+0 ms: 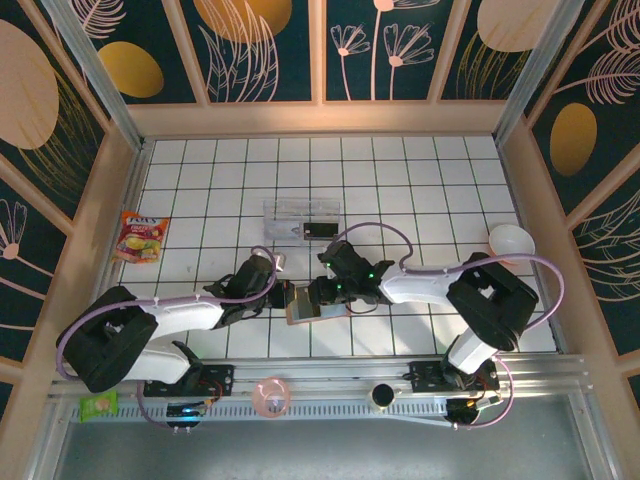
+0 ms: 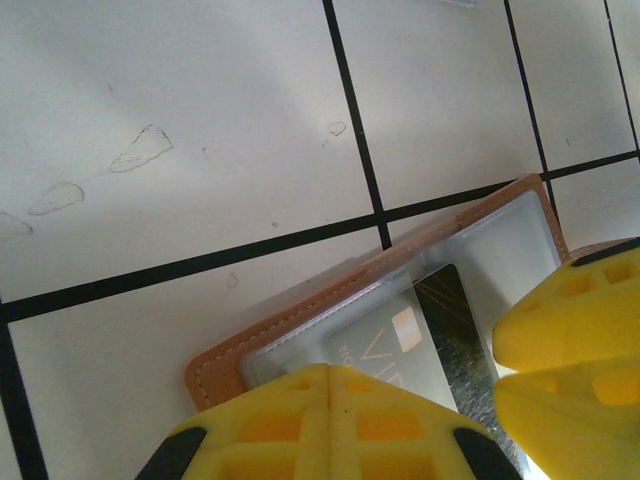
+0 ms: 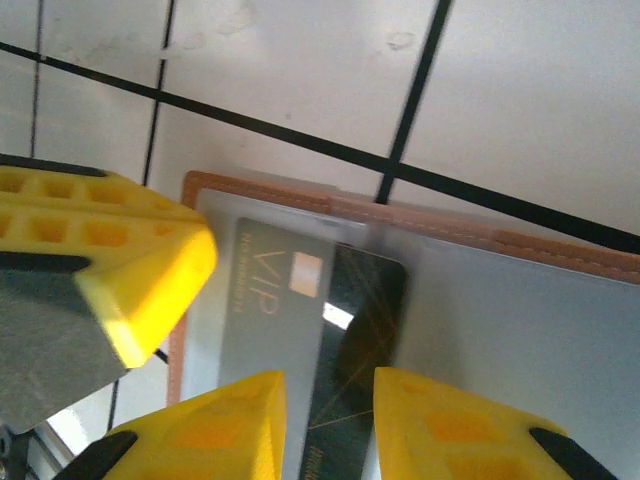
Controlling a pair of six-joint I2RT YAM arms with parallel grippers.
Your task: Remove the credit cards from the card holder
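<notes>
The tan card holder lies open on the white grid table between both grippers, its grey-blue inner panel facing up. A silver VIP card sits under the clear pocket, and a black card with gold lines pokes out beside it. My right gripper is open, one finger on each side of the black card's near end. My left gripper is shut, its tips down on the holder's near edge, beside the silver card and black card. From above, the left gripper and right gripper nearly touch.
A clear plastic tray stands behind the grippers with a dark rectangle at its right end. A red-yellow snack packet lies far left and a white bowl far right. A pink ring and a black cup sit on the front rail.
</notes>
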